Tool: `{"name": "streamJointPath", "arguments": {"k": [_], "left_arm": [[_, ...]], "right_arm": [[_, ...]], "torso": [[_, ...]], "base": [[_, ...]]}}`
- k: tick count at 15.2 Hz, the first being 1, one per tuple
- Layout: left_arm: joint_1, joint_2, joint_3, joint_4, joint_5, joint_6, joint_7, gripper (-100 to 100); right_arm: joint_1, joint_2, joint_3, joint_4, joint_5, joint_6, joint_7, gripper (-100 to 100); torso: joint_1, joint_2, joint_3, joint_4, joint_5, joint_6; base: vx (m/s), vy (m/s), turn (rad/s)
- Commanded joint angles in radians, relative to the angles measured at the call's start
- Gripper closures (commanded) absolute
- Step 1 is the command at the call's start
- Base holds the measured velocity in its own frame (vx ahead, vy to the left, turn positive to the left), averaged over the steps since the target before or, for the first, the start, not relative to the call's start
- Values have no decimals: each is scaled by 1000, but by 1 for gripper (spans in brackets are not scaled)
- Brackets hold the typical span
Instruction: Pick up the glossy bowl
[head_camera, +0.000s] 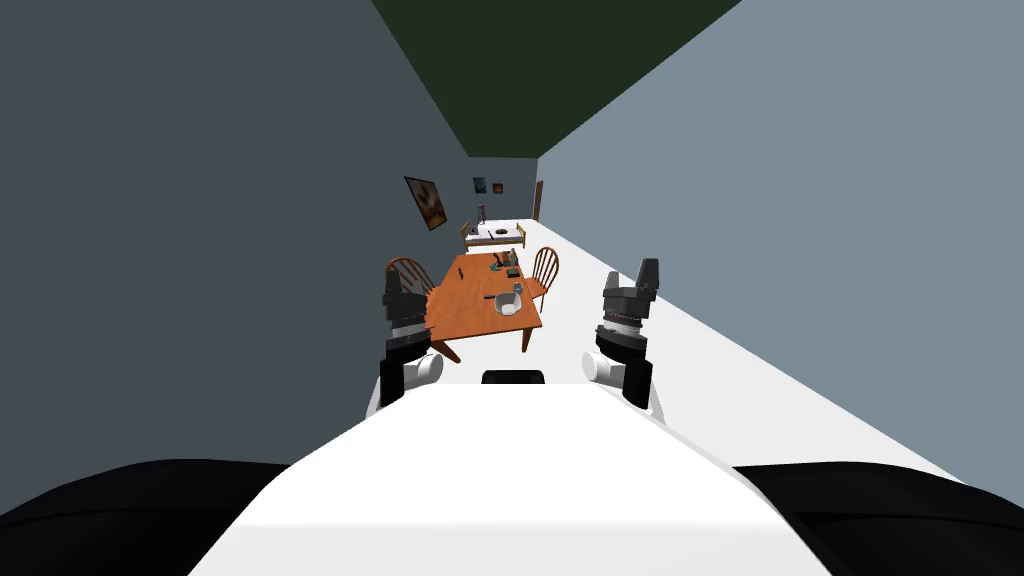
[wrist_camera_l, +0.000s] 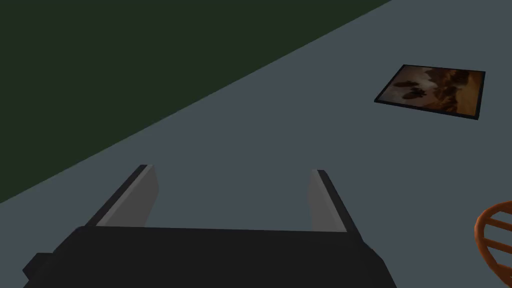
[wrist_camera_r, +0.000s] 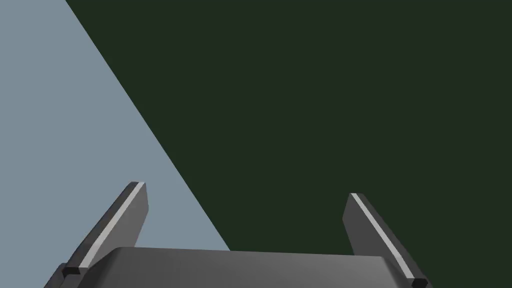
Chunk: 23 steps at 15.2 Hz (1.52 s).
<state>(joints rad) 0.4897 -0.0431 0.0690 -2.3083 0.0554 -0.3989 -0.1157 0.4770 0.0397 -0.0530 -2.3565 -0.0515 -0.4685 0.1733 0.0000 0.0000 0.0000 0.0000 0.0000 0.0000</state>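
Observation:
A white glossy bowl (head_camera: 508, 304) sits near the front right corner of an orange wooden table (head_camera: 470, 310) some way ahead of me. My left gripper (head_camera: 396, 283) is raised at the table's left side, well short of the bowl. In the left wrist view its gripper (wrist_camera_l: 233, 175) stands open with nothing between the fingers. My right gripper (head_camera: 640, 275) is held up to the right of the table, over the white floor. The right wrist view shows that gripper (wrist_camera_r: 245, 192) open and empty too.
Wooden chairs stand at the table's left (head_camera: 408, 272) and right (head_camera: 545, 266); one chair back (wrist_camera_l: 495, 240) lies near my left hand. Small dark items (head_camera: 503, 265) clutter the far end of the table. A bed stands farther back. White floor (head_camera: 620, 260) runs along the right.

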Motion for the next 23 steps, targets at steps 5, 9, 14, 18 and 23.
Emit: {"name": "streamJointPath", "arguments": {"k": [5, 9, 14, 18, 23], "left_arm": [[-13, 111, 4, 19, 2, 43, 3, -100], [-36, 195, 12, 53, 4, 113, 7, -100], [-57, 242, 18, 84, 5, 182, 10, -100], [-82, 279, 25, 120, 7, 259, 15, -100], [-126, 320, 38, 182, 8, 373, 21, -100]], "right_arm": [[0, 0, 0, 0, 0, 0, 0, 0], [0, 0, 0, 0, 0, 0, 0, 0], [0, 0, 0, 0, 0, 0, 0, 0], [0, 0, 0, 0, 0, 0, 0, 0], [0, 0, 0, 0, 0, 0, 0, 0]], "torso": [[-1, 0, 0, 0, 0, 0], [-2, -1, -1, 0, 0, 0], [-3, -2, -1, 0, -1, 0], [-4, -2, -1, 0, -1, 0], [-4, -2, -1, -1, -1, 0]], "base": [[6, -20, -11], [19, -40, -17], [17, -49, -18], [22, -53, -20], [24, -58, -25]]}}
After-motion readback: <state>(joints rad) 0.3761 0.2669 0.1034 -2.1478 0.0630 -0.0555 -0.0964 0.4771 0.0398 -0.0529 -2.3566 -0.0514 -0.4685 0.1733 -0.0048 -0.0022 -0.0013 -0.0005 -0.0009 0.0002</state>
